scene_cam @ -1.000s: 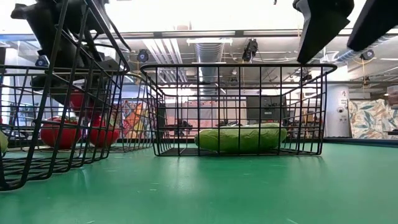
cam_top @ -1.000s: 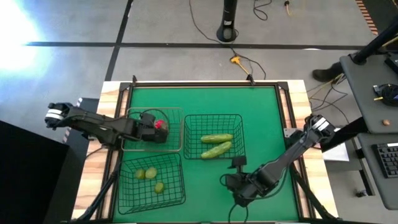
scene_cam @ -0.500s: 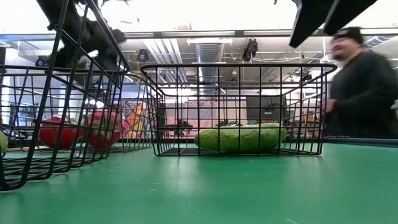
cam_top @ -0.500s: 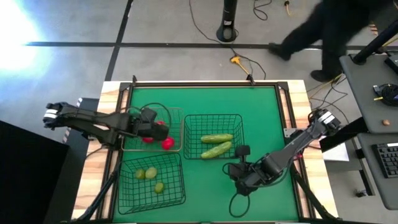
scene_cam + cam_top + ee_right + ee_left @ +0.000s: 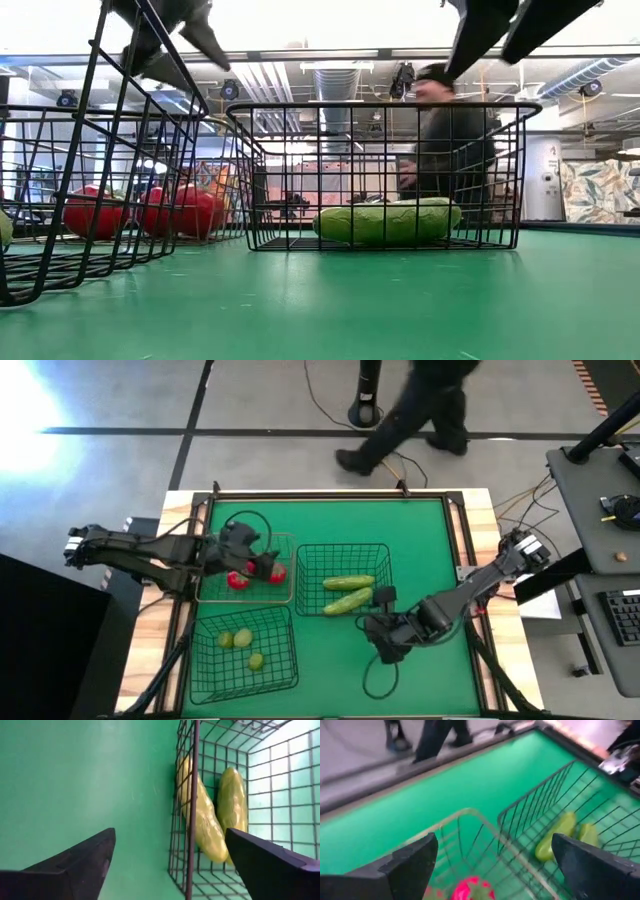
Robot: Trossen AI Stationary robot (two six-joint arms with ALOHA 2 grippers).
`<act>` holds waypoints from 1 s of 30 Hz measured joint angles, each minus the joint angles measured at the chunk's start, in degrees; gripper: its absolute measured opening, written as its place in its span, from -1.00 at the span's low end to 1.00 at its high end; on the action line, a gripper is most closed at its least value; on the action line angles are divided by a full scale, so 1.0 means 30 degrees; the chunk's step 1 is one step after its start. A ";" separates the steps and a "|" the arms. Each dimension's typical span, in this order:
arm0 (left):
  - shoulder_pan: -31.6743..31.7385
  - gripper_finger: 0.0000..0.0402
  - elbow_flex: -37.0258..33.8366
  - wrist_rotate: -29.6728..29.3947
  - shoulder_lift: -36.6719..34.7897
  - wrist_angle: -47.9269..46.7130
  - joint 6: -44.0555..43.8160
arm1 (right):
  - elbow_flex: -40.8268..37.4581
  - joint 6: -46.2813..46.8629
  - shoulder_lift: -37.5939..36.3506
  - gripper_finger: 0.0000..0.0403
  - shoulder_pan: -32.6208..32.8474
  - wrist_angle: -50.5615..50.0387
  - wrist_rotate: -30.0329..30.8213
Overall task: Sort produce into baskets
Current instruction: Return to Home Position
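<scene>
Left claw (image 5: 258, 560) drawn back above tomatoes (image 5: 277, 572) in pale-wire basket (image 5: 291, 565), fingers apart; right claw (image 5: 378, 610) apart too, beside cucumbers (image 5: 348, 592) lying parallel, long axes across the desk (image 5: 420, 540).

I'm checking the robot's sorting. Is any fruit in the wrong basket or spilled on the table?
Nothing stands out. The red tomatoes lie in the pale-wire basket, the two cucumbers in the dark basket beside it, the yellow-green fruits in the third basket. None lies loose on the mat.
</scene>
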 joint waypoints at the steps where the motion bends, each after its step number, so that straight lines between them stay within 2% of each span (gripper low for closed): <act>1: 0.0004 0.84 -0.0035 -0.0337 0.0028 0.0560 0.0765 | -0.0090 -0.0562 0.0000 0.81 -0.0334 0.0250 -0.0417; 5: 0.0073 0.80 -0.0050 -0.2203 -0.0040 0.1792 0.3275 | -0.0217 -0.2950 -0.0007 0.50 -0.1698 0.1469 -0.1713; 10: 0.0077 0.64 -0.0088 -0.2880 -0.0923 0.1920 0.4620 | -0.0229 -0.5768 -0.0400 -0.07 -0.3047 0.2379 -0.1820; 15: 0.0002 0.29 -0.1580 -0.2578 -0.2313 0.2390 0.5422 | -0.0581 -0.6254 -0.0758 -0.62 -0.3889 0.3377 -0.1871; 18: -0.0007 0.02 -0.3773 -0.1457 -0.3567 0.4050 0.6451 | -0.1840 -0.6355 -0.1423 -0.87 -0.3871 0.6041 -0.2392; 24: -0.0001 -0.52 -0.7939 0.2272 -0.7116 1.0818 1.0058 | -0.6455 -0.7453 -0.3836 -0.94 -0.4098 1.4907 -0.5153; 30: 0.0087 -0.95 -1.0076 0.2879 -1.0922 1.3635 1.2875 | -1.0889 -0.7293 -0.5872 -0.94 -0.5311 2.2444 -0.5376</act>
